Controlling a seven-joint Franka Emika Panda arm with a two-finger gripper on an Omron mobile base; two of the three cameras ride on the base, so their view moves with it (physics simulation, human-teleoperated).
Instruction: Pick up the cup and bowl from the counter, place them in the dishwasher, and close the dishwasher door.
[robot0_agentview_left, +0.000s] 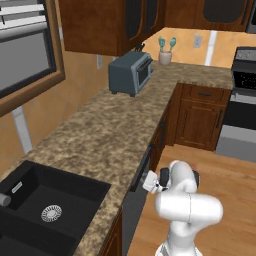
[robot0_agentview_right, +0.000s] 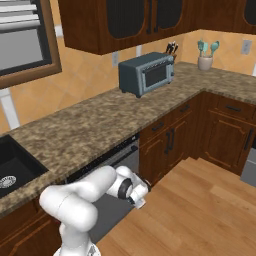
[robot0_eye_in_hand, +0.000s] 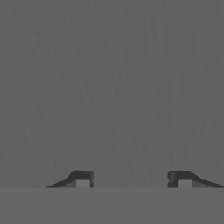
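My gripper (robot0_eye_in_hand: 131, 179) is low in front of the dishwasher door (robot0_eye_in_hand: 113, 87), pressed close to its flat grey panel. Both dark fingertips (robot0_eye_in_hand: 82, 177) stand apart with nothing between them. From the left base view the hand (robot0_agentview_left: 149, 181) reaches left to the door (robot0_agentview_left: 131, 212), just below its dark top edge. In the right base view the hand (robot0_agentview_right: 139, 195) sits before the grey door (robot0_agentview_right: 125, 161), which stands upright under the granite counter (robot0_agentview_right: 95, 122). The cup and the bowl are out of view.
A black sink (robot0_agentview_left: 45, 200) is set in the counter (robot0_agentview_left: 100, 130) at the near left. A grey-blue toaster (robot0_agentview_left: 131, 72) and a tan utensil holder (robot0_agentview_left: 165, 56) stand farther along. The stove (robot0_agentview_left: 242, 100) is at the far right, across the wooden floor (robot0_agentview_left: 225, 180).
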